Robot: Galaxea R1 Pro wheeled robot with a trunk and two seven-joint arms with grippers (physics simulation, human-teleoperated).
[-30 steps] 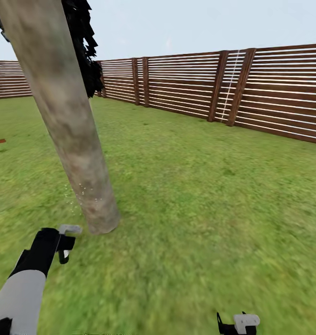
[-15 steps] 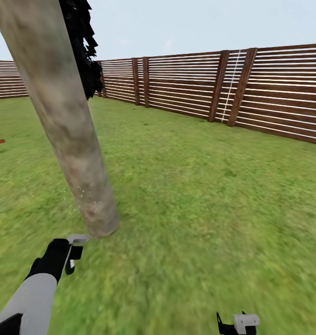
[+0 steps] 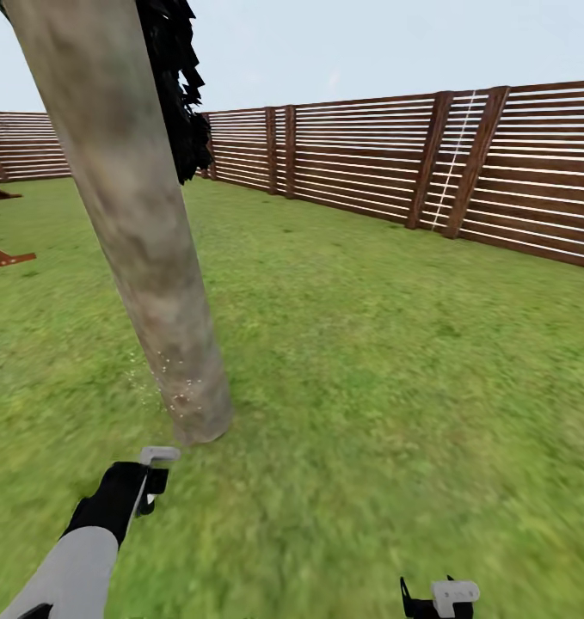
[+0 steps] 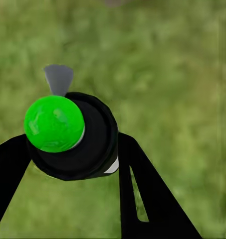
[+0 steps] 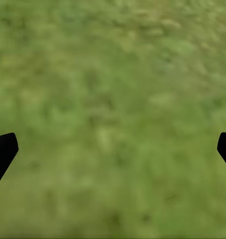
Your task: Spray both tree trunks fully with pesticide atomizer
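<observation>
As seen against a second before: left gripper (image 3: 150, 481) shifted right and lower in view, closer to the tree trunk (image 3: 141, 232), with the camera itself swung sideways. Fingers clamped on the sprayer (image 4: 73, 134), green cap toward the wrist camera. Left arm stretched forward and low over the grass (image 3: 369, 387). Right gripper (image 5: 113, 144) parked low, spread wide, empty. White specks (image 3: 167, 378) dotted only near the trunk's foot; much bark evidently left to cover. Beyond, the fence (image 3: 369, 163).
</observation>
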